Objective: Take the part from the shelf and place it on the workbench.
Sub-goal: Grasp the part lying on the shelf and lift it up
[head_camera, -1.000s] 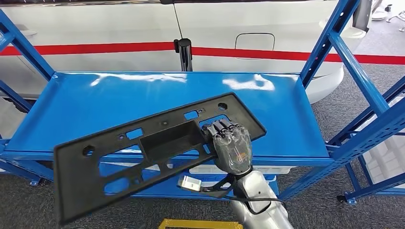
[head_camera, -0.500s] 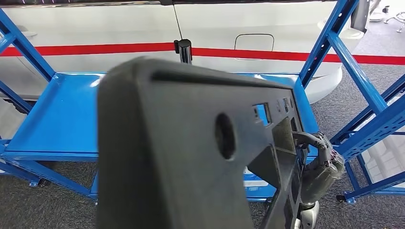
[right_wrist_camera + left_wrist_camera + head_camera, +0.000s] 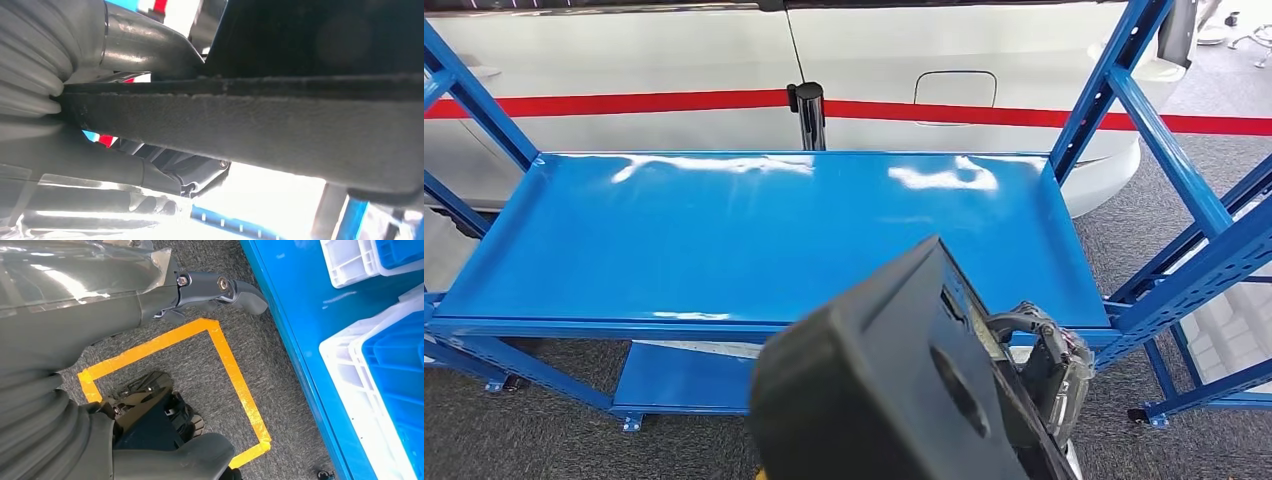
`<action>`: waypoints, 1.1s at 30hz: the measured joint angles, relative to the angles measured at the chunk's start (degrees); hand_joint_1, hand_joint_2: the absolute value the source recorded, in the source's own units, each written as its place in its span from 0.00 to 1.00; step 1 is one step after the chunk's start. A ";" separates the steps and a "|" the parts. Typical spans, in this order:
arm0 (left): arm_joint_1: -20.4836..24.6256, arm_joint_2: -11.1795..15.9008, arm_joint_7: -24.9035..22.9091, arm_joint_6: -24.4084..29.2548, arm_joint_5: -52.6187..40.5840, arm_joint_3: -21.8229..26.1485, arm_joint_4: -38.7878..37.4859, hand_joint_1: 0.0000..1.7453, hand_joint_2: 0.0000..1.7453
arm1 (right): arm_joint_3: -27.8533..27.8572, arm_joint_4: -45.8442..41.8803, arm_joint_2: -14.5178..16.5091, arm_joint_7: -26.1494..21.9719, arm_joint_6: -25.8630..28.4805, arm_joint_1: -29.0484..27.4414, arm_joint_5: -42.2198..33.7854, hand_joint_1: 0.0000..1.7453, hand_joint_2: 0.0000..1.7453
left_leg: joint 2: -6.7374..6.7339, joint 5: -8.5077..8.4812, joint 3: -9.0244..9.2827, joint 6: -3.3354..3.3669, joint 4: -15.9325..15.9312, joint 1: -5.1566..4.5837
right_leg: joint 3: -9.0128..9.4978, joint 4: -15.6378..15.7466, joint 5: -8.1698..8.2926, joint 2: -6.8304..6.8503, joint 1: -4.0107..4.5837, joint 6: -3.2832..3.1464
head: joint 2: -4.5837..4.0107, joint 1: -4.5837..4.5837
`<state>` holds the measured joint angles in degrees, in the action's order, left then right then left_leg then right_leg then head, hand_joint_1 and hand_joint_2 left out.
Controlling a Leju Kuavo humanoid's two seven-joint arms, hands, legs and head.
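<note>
Right hand [image 3: 1049, 365] grips the black plastic part [image 3: 894, 390], low at near right in the head view. Fingers [image 3: 1064, 345] are wrapped onto the part's right edge; in the right wrist view the thumb [image 3: 150, 45] lies on one side of the part's long edge [image 3: 250, 120] and darker fingers [image 3: 165, 175] on the other. Part is tilted end-on toward the camera, near end blurred and big, a round hole showing in its face. It is off the shelf, in the air in front of the shelf's near edge, and overlaps that edge in the picture.

Blue shelf [image 3: 724, 230] top is bare and glossy, with a raised lip along its far and left sides. Blue uprights [image 3: 1114, 90] stand at right, a slanted brace at far left. Behind is a white car body [image 3: 674, 60] behind a red barrier belt. Grey carpet lies to the right of the frame.

Left hand [image 3: 220, 290] hangs low over grey carpet, fingers apart, holding nothing. Below it is a yellow tape square [image 3: 235, 385] on the floor. Just beside it is a blue shelf edge carrying white bins [image 3: 345, 260] and blue bins [image 3: 395, 360].
</note>
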<state>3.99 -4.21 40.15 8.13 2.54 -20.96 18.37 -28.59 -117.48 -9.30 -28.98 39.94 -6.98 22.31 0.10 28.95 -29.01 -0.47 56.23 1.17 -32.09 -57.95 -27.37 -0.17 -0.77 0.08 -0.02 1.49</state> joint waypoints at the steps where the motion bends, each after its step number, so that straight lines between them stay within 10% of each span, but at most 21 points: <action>1: -0.05 0.04 0.00 0.00 0.02 0.03 0.10 0.00 1.00 | -0.68 0.06 -0.60 0.10 0.00 0.00 -0.14 1.00 1.00 | 0.00 0.00 0.00 0.00 0.00 0.00 | 0.00 0.00 0.00 0.00 0.00 0.00 | 0.00 -0.01; 17: -1.67 0.27 0.00 1.42 0.86 2.30 1.60 0.00 1.00 | -10.20 12.39 -0.07 9.95 -17.65 12.19 -13.41 1.00 1.00 | -0.05 -0.07 0.03 0.02 0.00 0.02 | 0.04 -0.01 0.01 0.00 0.03 -0.01 | 0.01 -0.03; 33: -1.24 0.25 0.00 1.31 -0.77 2.62 1.59 0.00 1.00 | -11.70 33.74 10.01 18.02 -19.96 24.70 -14.38 1.00 1.00 | -0.07 -0.08 0.08 0.01 0.01 0.01 | 0.02 -0.01 0.01 -0.03 0.03 -0.01 | 0.00 -0.03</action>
<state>2.74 -3.96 40.15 9.44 1.77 -18.34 19.96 -40.29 -83.73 0.71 -10.96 19.98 17.73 7.93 0.03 28.87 -28.93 -0.46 56.24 1.18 -32.07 -57.96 -27.36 -0.20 -0.74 0.07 -0.02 1.45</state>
